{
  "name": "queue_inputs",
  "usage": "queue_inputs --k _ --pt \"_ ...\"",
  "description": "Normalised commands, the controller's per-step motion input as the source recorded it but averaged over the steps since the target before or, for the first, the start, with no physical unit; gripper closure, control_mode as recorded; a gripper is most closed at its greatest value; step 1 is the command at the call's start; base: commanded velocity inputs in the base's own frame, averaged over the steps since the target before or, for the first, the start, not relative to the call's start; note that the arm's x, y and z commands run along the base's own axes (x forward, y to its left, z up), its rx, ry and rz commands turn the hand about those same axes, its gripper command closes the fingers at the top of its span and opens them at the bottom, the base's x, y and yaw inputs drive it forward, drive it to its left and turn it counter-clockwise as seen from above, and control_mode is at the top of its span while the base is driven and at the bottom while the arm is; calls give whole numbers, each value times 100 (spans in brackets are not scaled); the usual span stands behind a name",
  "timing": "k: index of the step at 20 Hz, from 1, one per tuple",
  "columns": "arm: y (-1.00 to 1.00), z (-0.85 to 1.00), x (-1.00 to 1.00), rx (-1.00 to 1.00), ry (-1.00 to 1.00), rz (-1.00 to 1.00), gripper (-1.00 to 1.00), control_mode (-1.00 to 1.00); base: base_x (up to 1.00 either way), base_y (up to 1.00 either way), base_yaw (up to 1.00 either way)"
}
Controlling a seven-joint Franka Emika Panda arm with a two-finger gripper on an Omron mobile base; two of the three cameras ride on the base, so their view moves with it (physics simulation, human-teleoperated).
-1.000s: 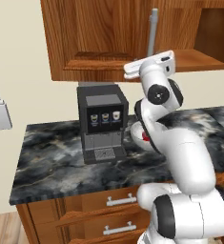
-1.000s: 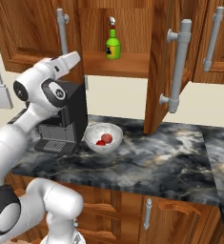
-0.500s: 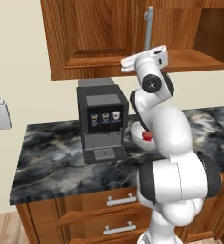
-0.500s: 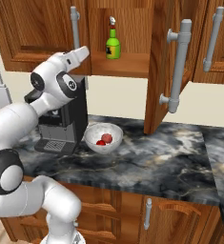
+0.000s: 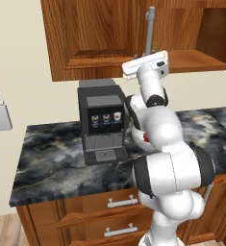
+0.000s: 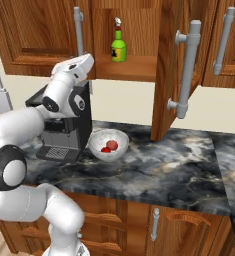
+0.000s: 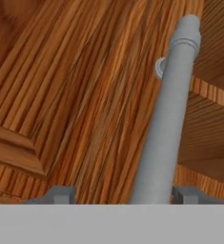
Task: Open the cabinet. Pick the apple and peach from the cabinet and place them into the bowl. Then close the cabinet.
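1. Gripper (image 7: 118, 194) at the left cabinet door (image 7: 75, 95); the grey bar handle (image 7: 168, 119) runs between its fingertips.
2. Fingertips stand apart either side of the handle; whether they touch it cannot be told.
3. Right door (image 6: 171, 65) open; white bowl (image 6: 108, 145) with red fruit on the counter (image 6: 159, 172).

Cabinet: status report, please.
Tool open, fingers astride left door handle, not clamped. Cabinet: right door open, bottle on shelf. Bowl holds two red fruits. Nothing blocking.
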Motion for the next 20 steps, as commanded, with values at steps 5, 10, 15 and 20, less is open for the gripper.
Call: queue_inputs --k 5,10,15,20 --pt "0 97 -80 21 23 -6 -100 -100 0 0 0" --pt "0 100 -77 23 30 -9 -100 -100 0 0 0" --pt "0 78 -80 23 46 -7 -100 -100 0 0 0" --pt "0 -27 -100 13 40 -4 -100 -100 0 0 0"
